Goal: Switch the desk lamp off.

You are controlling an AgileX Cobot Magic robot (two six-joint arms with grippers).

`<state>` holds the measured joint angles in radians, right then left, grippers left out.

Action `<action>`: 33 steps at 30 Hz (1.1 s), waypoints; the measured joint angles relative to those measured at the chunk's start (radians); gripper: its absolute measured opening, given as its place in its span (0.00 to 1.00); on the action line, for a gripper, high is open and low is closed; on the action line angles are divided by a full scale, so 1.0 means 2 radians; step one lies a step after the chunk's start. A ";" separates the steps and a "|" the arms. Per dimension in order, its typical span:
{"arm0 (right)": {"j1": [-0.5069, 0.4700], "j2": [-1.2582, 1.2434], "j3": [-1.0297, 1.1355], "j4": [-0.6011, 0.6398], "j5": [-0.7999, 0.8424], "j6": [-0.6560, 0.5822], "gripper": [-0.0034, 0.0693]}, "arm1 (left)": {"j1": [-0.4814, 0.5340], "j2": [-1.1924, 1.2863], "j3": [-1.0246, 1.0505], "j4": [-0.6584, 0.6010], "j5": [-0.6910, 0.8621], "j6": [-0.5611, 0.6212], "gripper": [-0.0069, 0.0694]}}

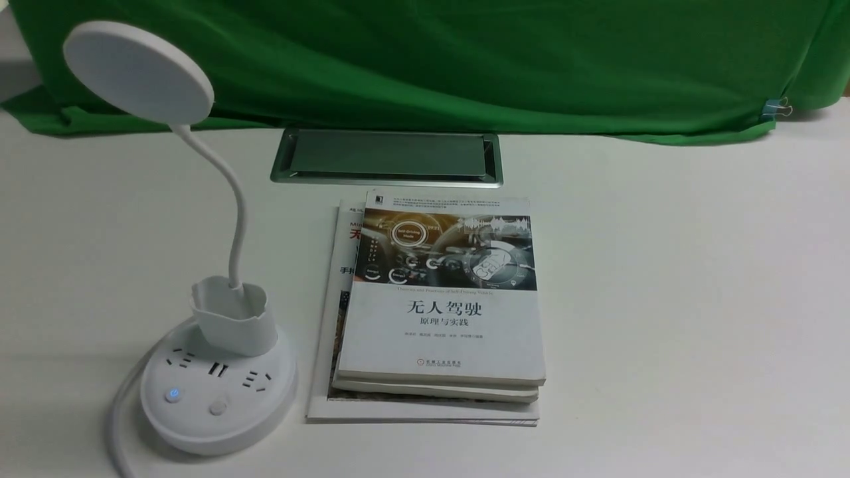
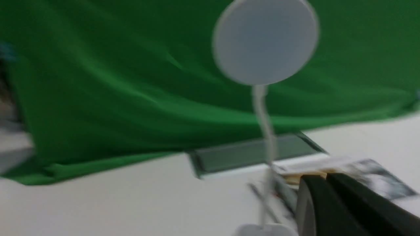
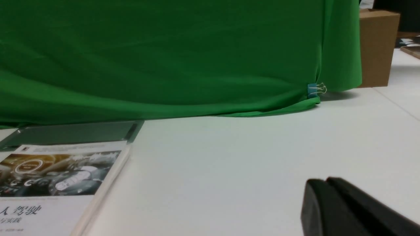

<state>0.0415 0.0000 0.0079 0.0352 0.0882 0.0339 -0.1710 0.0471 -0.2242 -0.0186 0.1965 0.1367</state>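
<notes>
Desk lamp (image 1: 218, 372) stands near-left on the tabletop (image 1: 664, 299), one base button (image 1: 173, 394) glowing blue. Left end effector (image 2: 331, 209) looks closed, blurred; right end effector (image 3: 331, 203) closed too, but not blurred. Press straight down, lightly; books (image 1: 438, 312) lie beside, green cloth (image 1: 465, 60) beyond.

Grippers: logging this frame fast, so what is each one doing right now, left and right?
Left gripper: fingers look pressed together, holding nothing.
Right gripper: fingers look pressed together, holding nothing.
</notes>
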 joint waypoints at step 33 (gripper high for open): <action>0.000 0.000 0.000 0.000 0.000 0.000 0.10 | 0.056 -0.025 0.116 -0.014 0.012 0.001 0.12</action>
<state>0.0415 0.0000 0.0079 0.0352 0.0883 0.0339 -0.0597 -0.0023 0.0077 -0.0476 0.2208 0.1385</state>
